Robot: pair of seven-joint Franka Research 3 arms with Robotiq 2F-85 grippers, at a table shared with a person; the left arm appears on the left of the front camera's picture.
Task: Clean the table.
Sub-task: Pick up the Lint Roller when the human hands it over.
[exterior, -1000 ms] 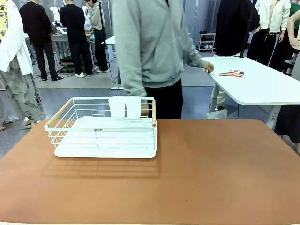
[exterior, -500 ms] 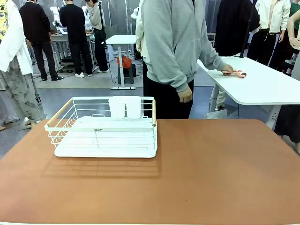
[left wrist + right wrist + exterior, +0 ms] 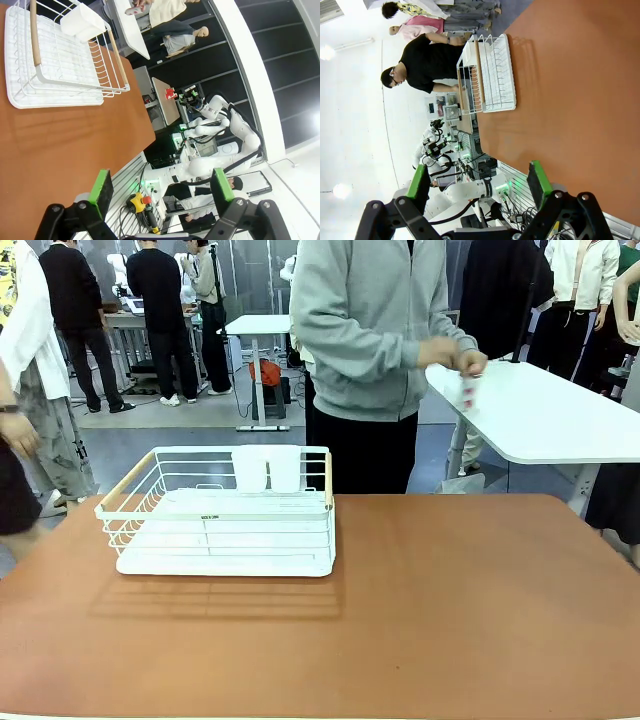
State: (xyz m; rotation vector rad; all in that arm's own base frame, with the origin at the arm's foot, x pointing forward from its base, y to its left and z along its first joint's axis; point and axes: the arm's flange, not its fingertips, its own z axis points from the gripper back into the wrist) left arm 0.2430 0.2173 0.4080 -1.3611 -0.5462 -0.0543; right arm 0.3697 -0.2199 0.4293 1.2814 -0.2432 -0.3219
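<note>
The reddish-brown table (image 3: 450,600) stretches across the front view with a white wire dish rack (image 3: 225,515) on its left half. The left wrist view looks over the table (image 3: 60,145) and the rack (image 3: 55,65) from the side, and my left gripper (image 3: 160,189) hangs open with nothing between its green pads. My right gripper (image 3: 477,181) is open too, held above the table (image 3: 570,100), with the rack (image 3: 492,75) farther off.
A person in a grey hoodie (image 3: 370,330) stands at the table's far edge, both hands (image 3: 455,358) holding a small reddish thing over the smaller white table (image 3: 540,415). A white two-cup holder (image 3: 266,468) hangs on the rack's far rim. Other people stand behind.
The person has stepped right, taken the pinkish thing off the white table and now holds it in both hands. Another person has come in at the left edge.
</note>
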